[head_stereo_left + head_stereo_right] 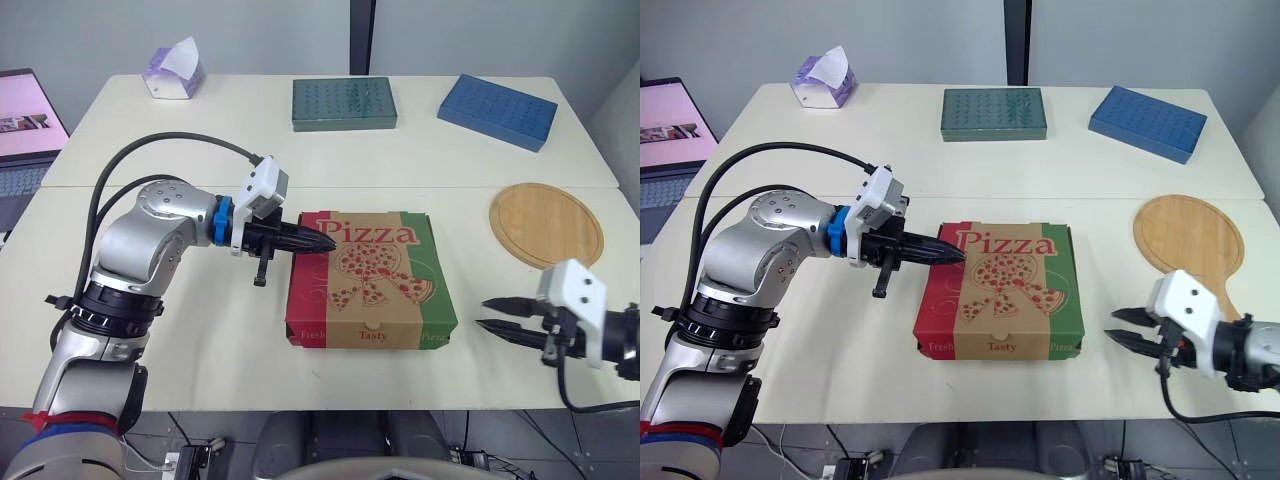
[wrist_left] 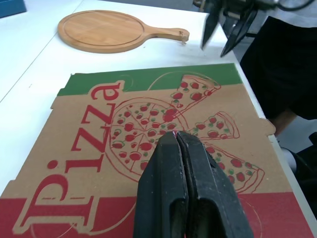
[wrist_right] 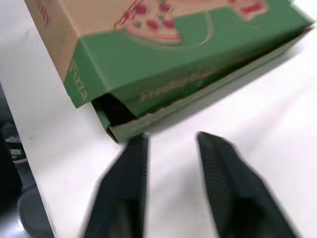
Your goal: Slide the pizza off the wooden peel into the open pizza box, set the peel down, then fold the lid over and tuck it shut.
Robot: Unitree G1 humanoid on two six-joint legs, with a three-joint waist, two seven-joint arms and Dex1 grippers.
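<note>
Hovering over the pizza box, left hand clenched empty (right hand spread nearby).

Pizza box closed, L hand hovering above it

I face a pale cream table, its two tops meeting at a seam across the middle. Behind it stands a plain grey wall, split by a dark upright strip. Along the far side sit a tissue box, a green box and a blue box. Off to my left, an open laptop shows a pink screen.
</note>
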